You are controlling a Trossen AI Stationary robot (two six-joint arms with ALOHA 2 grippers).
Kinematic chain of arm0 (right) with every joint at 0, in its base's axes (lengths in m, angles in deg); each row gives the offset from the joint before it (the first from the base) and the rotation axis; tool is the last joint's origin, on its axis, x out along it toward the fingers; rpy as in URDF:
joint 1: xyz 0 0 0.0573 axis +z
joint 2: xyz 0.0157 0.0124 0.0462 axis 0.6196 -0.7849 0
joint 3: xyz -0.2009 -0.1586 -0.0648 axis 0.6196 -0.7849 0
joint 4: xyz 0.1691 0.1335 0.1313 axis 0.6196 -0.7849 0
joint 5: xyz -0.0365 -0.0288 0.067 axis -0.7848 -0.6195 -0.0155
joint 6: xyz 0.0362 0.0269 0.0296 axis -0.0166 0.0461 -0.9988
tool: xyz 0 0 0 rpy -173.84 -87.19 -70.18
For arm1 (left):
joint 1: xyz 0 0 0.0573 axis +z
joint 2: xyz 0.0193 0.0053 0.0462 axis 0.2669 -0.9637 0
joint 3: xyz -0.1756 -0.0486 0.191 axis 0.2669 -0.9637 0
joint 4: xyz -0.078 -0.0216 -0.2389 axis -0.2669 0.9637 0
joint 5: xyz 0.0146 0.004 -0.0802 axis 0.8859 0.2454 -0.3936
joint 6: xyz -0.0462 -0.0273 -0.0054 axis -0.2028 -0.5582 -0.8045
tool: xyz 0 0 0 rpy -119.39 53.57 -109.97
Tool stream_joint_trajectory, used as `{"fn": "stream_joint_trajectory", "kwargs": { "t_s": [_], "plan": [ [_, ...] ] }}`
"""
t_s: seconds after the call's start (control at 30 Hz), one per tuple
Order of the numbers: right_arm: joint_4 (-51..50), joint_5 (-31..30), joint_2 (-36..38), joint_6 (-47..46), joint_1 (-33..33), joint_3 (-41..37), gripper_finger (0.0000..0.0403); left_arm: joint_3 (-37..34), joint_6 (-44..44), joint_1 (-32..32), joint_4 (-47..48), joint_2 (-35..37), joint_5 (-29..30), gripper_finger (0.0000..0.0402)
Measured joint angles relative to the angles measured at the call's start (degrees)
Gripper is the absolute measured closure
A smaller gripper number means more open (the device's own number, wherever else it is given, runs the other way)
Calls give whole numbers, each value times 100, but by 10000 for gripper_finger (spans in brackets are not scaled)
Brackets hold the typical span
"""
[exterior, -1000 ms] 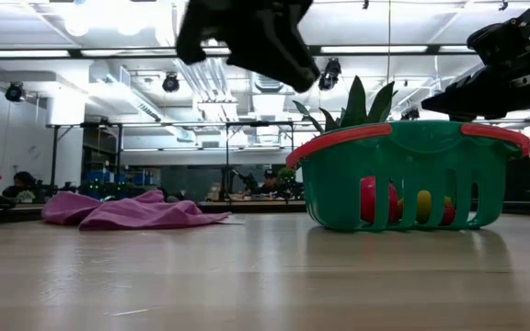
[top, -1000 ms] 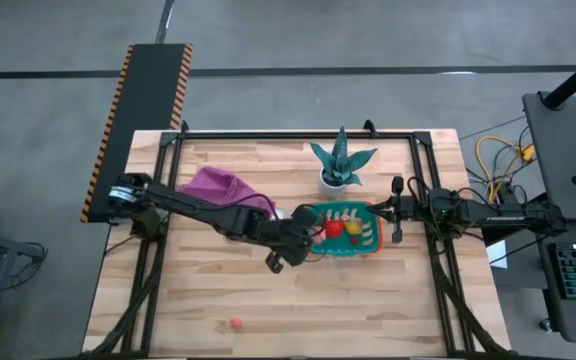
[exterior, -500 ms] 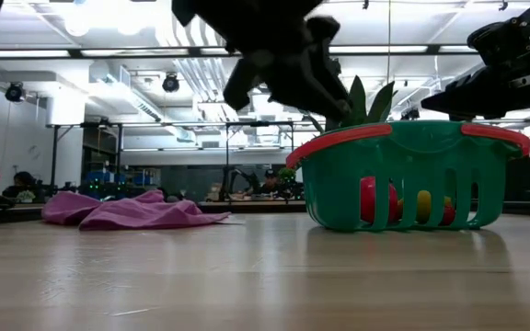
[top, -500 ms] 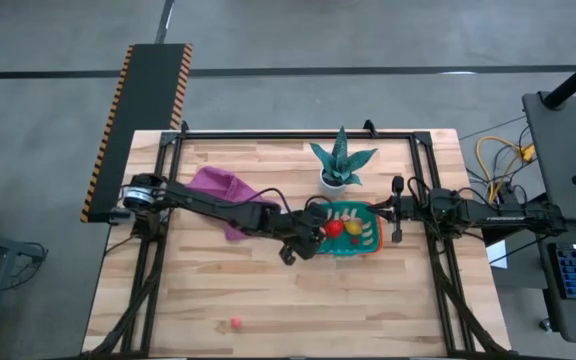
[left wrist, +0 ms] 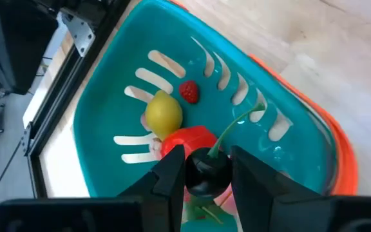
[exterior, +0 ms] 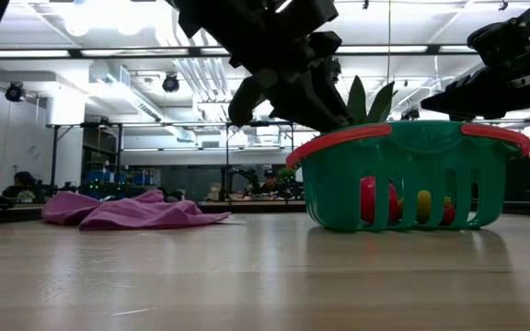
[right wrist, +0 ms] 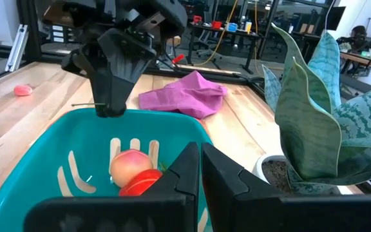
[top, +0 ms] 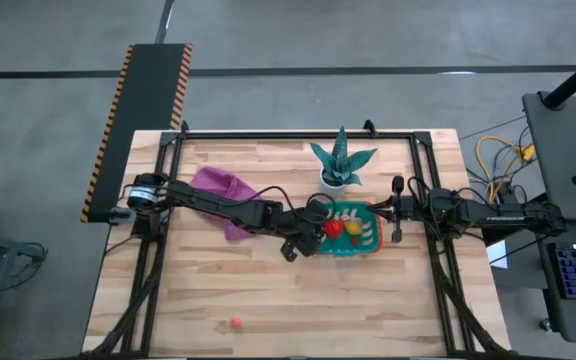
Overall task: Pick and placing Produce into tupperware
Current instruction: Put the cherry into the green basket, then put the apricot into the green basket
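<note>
Left pincer (left wrist: 206,169) grips a dark round toy cherry (left wrist: 205,175) with green stem above the teal rectangular plastic tupperware (left wrist: 108,116), positioned for release; right pincer (right wrist: 197,169) closed, waiting at its right rim.

Bright, even overhead light — soft shadows.
</note>
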Motion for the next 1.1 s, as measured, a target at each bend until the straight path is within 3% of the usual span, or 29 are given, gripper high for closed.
{"fn": "stream_joint_trajectory", "kwargs": {
  "t_s": [0.5, 0.8, 1.1],
  "plan": [
    [0, -2, 0, 24, 0, 0, 394, -5, -2, 66, -2, 0, 33, 318],
    [0, -2, 0, 38, 0, 0, 394, -9, -7, 66, -9, 0, 33, 273],
    [0, -2, 0, 39, 0, 0, 394, -11, -10, 66, 1, 12, 102, 265]
  ]
}}
